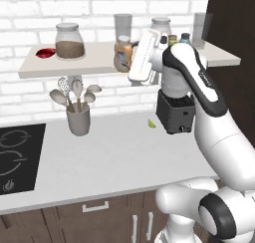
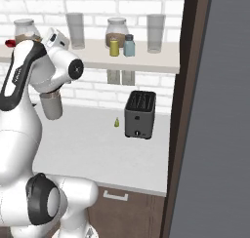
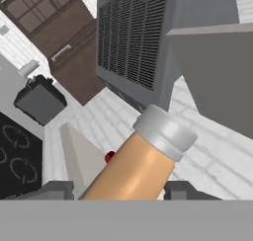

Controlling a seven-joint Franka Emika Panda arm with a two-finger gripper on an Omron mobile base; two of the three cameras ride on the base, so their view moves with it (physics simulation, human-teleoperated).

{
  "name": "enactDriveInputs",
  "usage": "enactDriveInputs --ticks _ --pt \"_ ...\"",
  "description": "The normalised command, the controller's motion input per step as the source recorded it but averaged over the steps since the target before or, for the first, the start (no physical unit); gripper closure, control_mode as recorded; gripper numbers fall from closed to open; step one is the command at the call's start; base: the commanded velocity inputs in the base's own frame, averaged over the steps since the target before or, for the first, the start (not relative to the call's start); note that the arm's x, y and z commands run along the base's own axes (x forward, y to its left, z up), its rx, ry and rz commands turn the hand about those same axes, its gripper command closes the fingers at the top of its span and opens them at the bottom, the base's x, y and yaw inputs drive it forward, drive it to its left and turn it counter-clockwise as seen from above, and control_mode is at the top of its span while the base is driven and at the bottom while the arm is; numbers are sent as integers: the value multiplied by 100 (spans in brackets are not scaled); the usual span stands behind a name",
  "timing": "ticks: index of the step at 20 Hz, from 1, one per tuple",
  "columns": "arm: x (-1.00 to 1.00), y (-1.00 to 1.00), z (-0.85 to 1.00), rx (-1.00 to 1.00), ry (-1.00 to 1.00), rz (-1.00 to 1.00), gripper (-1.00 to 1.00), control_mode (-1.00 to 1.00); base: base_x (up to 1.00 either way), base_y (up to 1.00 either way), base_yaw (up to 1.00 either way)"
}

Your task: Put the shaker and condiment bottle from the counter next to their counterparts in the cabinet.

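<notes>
One item in transit: condiment bottle (image 3: pixel 141 161)
Cabinet (image 1: pixel 99 62): shaker (image 2: pixel 114 47) stands beside blue-grey shaker (image 2: pixel 129 45)
Gripper (image 3: pixel 118 189): fingers clamp bottle body, at shelf height
Handling, judged: light, rigid, smooth; grip mid-body, below cap

Condiment bottle (image 3: pixel 141 161): lower body cut off by hand view's bottom. Red bottle (image 1: pixel 46 52) partly hidden behind jar (image 1: pixel 69 41). Toaster (image 1: pixel 175 112) half behind arm.

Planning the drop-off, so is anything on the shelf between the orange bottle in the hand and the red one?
Yes: a brown-filled glass jar stands on the cabinet shelf between the condiment bottle in the hand and the red bottle at its left end.
</notes>
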Motion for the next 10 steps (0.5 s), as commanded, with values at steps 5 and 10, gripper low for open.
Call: enactDriveInputs --ticks 5,10 --pt "4 4 25 13 0 7 100 -100 0 0 0" --pt "8 54 -4 0 3 14 100 -100 0 0 0"
